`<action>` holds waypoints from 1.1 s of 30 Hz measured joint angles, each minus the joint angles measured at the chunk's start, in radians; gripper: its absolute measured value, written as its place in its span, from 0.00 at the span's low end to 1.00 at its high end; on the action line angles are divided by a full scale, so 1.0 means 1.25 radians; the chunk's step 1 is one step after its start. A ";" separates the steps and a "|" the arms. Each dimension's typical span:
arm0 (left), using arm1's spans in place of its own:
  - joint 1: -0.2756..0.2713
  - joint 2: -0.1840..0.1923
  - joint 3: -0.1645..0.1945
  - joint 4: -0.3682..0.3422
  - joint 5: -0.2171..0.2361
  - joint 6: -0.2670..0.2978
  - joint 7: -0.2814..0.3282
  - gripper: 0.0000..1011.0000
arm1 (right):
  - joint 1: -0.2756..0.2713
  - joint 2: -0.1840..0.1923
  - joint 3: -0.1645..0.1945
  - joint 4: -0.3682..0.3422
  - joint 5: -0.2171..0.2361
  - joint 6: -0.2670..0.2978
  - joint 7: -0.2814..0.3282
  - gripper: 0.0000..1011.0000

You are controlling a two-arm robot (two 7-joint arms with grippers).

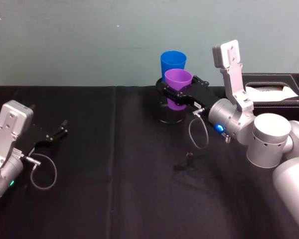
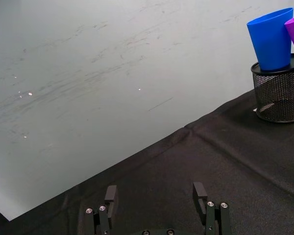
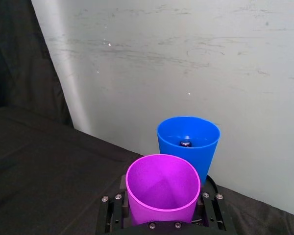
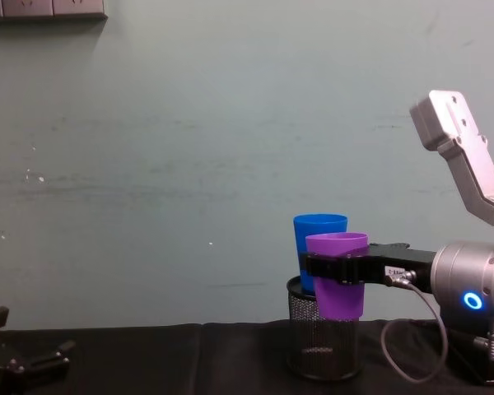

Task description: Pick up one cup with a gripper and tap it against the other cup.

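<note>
Chest view shows my right gripper [image 4: 339, 269] clamped on the purple cup [image 4: 339, 280], lifted over the mesh holder [image 4: 319, 346]. Its rim seems to touch the blue cup [image 4: 314, 234] standing on the holder, though I can't be sure. My left gripper [image 1: 60, 130] hangs spread apart, well clear above the black cloth [image 1: 114, 189].

The black table [image 1: 114, 199] is open between the two arms. At the back centre, the mesh holder [image 4: 321, 346] stands as the main obstacle, with the blue cup [image 1: 173, 62] on it. The right gripper [image 1: 182, 92] clamps the purple cup [image 1: 178, 84] just in front of the blue cup. A tissue box [image 1: 276, 89] blocks the right rear. The left gripper [image 1: 52, 134], open, sits at far left.
</note>
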 joint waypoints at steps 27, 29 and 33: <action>0.000 0.000 0.000 0.000 0.000 0.000 0.000 0.99 | 0.000 0.000 0.000 0.000 0.000 0.000 0.000 0.72; 0.000 0.000 0.000 0.000 0.000 0.000 0.000 0.99 | 0.000 0.000 0.000 0.000 0.000 0.000 0.000 0.72; 0.000 0.000 0.000 0.000 0.000 0.000 0.000 0.99 | 0.000 0.000 0.000 0.000 0.000 0.000 0.000 0.72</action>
